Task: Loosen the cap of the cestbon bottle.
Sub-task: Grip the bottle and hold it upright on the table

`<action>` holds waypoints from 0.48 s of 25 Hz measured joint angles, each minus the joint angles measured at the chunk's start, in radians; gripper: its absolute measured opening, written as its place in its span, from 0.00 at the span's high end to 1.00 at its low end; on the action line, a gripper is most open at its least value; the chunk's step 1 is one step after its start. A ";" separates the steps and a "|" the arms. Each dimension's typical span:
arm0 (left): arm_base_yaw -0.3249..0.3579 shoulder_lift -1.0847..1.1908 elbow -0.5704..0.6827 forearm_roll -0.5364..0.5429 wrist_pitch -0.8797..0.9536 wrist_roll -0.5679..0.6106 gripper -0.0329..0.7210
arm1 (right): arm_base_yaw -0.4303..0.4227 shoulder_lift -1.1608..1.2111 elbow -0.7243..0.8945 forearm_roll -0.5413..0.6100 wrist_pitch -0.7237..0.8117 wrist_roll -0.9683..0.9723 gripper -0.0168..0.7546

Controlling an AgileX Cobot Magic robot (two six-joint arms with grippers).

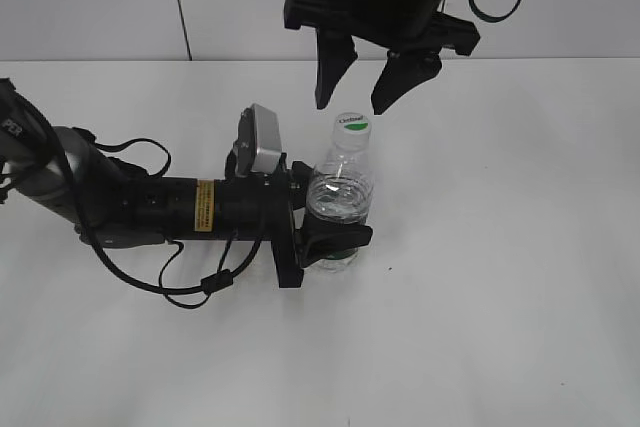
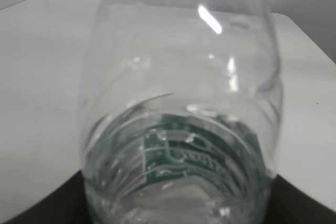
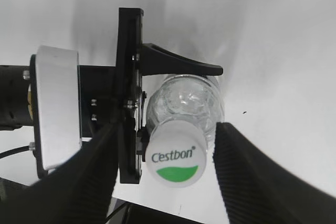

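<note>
Two end effectors: left (image 1: 335, 222) clamps cestbon bottle (image 1: 340, 187); right (image 1: 362, 99) (spread) above cap (image 1: 354, 124).

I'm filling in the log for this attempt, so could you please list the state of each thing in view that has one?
cestbon bottle: upright on the table, gripped round its body.
cap: on the neck, not touched by any finger.
left gripper: shut on the bottle, holding it steady.
right gripper: open, above the cap, fingers to either side and clear of it.
</note>
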 joint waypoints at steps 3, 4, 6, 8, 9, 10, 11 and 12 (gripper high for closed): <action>0.000 0.000 0.000 -0.001 0.001 0.000 0.42 | 0.000 -0.008 -0.001 -0.009 0.000 0.000 0.40; 0.000 0.000 0.000 -0.002 0.001 0.000 0.42 | 0.000 -0.008 -0.001 -0.009 0.000 0.000 0.40; 0.000 0.000 0.000 -0.003 0.001 0.000 0.42 | 0.001 -0.008 -0.001 -0.007 0.000 -0.002 0.40; 0.000 0.000 0.000 -0.005 0.001 0.000 0.42 | 0.001 -0.008 -0.001 -0.007 0.000 -0.003 0.40; -0.001 0.000 0.000 -0.007 0.001 0.000 0.42 | 0.002 -0.008 -0.001 -0.007 0.000 -0.003 0.40; -0.001 0.000 0.000 -0.008 0.001 0.000 0.42 | 0.002 -0.008 -0.001 -0.007 0.000 -0.004 0.40; -0.001 0.000 0.000 -0.011 0.002 0.000 0.42 | 0.003 -0.008 0.004 -0.007 0.000 -0.005 0.40; -0.001 0.000 0.000 -0.016 0.003 0.000 0.42 | 0.003 -0.008 0.015 -0.007 0.000 -0.007 0.40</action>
